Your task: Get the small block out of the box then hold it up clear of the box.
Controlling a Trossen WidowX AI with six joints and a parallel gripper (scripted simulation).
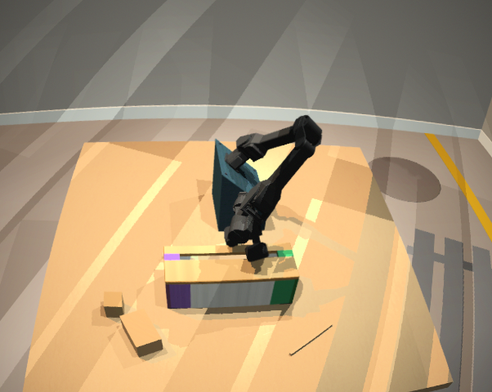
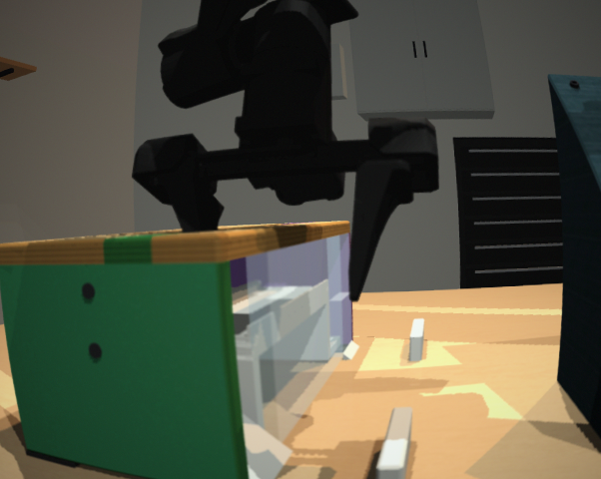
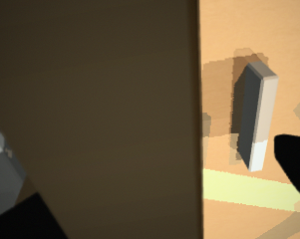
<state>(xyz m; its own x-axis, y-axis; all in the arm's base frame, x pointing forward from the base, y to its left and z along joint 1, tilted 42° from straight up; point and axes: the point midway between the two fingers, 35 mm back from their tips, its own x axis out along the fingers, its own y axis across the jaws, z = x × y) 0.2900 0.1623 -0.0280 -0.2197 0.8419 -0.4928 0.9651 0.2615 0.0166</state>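
The box [image 1: 231, 276] [image 2: 120, 355] has a wooden top, a purple left end and a green right end. Its clear face [image 2: 291, 309] is turned towards the arm, and a pale shelf shows through it. I cannot pick out the small block with certainty. My gripper [image 1: 249, 248] is open and empty. It straddles the box's top edge at the clear face [image 2: 278, 257]: one finger reaches down through the slot in the top into the box, and the other hangs outside the clear face, its tip above the table. In the wrist view the box top [image 3: 95, 115] fills the left side.
A tall teal wedge [image 1: 231, 185] stands behind the box, close to the arm. Small white slats [image 2: 416, 337] [image 2: 393, 445] stand on the table in front of the clear face; one shows in the wrist view [image 3: 256, 119]. Two wooden blocks [image 1: 113, 301] [image 1: 140, 333] and a thin rod [image 1: 310, 340] lie nearer the front.
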